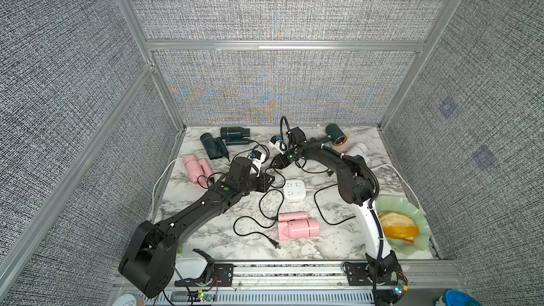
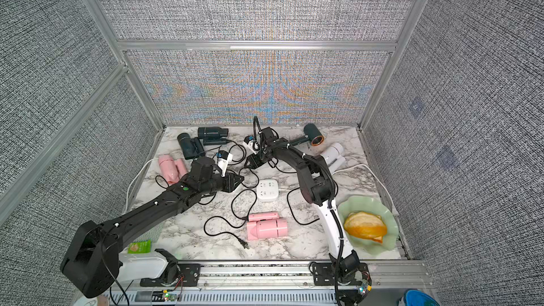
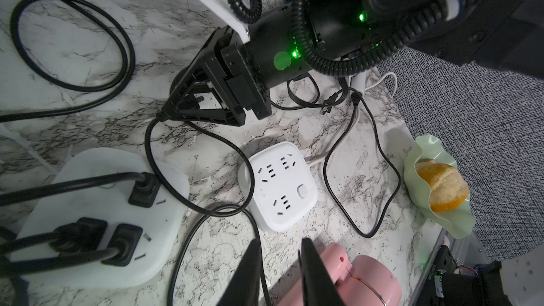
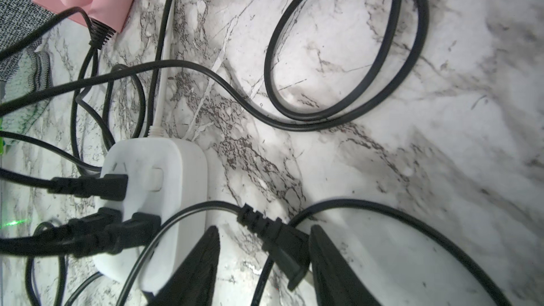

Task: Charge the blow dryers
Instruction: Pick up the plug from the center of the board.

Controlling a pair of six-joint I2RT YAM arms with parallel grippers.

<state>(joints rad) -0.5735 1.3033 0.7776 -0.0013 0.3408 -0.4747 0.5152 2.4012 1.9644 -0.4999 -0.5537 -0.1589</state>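
My right pincer [image 4: 265, 228] is released, with a loose plug [image 4: 282, 248] between its jaws touching one finger, beside the crowded block [image 4: 153, 201]. My left pincer [image 3: 280, 241] is narrowly parted and empty, near the free block [image 3: 279, 183] and the near pink dryer [image 3: 362, 278]. Far left lie the far pink dryer [image 1: 194, 167], dark dryer [image 1: 235, 133] and second dark dryer [image 1: 210, 144]; far right, the copper dryer [image 1: 335, 133] and white dryer [image 1: 357, 150].
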